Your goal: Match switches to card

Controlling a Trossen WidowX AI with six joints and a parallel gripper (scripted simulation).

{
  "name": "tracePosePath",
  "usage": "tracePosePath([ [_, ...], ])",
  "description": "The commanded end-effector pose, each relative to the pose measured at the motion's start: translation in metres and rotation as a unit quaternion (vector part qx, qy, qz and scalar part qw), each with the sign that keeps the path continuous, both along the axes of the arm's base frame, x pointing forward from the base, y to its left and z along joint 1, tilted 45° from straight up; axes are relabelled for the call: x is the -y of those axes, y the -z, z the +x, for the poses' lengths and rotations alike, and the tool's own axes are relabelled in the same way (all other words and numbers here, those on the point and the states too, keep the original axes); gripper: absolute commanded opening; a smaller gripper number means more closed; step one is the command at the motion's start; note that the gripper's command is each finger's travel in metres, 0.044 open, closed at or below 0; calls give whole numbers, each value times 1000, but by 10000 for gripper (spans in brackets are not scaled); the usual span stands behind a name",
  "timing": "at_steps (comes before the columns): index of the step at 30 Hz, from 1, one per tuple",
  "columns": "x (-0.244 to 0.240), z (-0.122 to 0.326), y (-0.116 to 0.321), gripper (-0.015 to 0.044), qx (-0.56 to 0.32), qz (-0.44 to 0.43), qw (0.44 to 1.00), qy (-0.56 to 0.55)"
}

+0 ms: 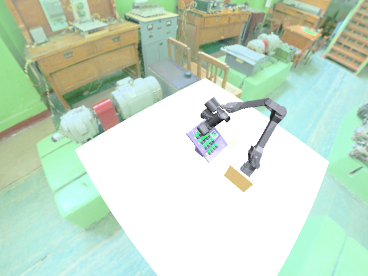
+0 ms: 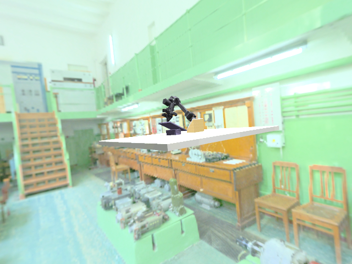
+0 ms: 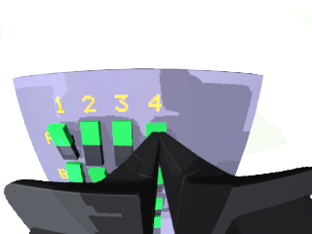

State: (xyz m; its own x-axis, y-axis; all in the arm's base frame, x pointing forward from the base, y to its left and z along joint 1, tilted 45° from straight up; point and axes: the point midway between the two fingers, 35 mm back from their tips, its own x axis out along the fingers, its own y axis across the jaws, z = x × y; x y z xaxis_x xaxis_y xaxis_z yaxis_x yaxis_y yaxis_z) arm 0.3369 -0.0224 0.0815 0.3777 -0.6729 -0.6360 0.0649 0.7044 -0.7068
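The purple switch panel point(image 1: 221, 144) point(image 2: 174, 126) point(image 3: 210, 109) slopes on its stand. In the wrist view, green and dark grey switches A1 point(image 3: 59, 135), A2 point(image 3: 91, 133) and A3 point(image 3: 122, 133) show whole. My gripper point(image 2: 168, 120) point(image 3: 158, 137) is shut and empty, with its tips over switch A4 point(image 3: 156, 128), whose nearer half they hide. Contact cannot be told. Switches B1 point(image 3: 74, 172) and B2 point(image 3: 97, 175) show partly; the fingers cover most lower rows. The small card point(image 1: 214, 134) shows beside the grid in the top view, too small to read. Raised halves are hard to tell.
A wooden block point(image 1: 237, 179) point(image 2: 196, 125) stands near the arm's base point(image 1: 247, 168). The panel and arm are on the white table point(image 1: 166, 192) point(image 2: 142, 142). The arm arches high from its base to the panel's far side.
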Motion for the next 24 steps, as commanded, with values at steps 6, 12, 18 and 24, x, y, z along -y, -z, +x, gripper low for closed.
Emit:
tracePosePath([
  [6,0,0,1,0,-2,2,1000,-2],
  [12,0,1,1,0,-2,2,1000,-2],
  [18,1,1,2,0,-2,2,1000,-2],
  [24,1,1,2,0,-2,2,1000,-2],
])
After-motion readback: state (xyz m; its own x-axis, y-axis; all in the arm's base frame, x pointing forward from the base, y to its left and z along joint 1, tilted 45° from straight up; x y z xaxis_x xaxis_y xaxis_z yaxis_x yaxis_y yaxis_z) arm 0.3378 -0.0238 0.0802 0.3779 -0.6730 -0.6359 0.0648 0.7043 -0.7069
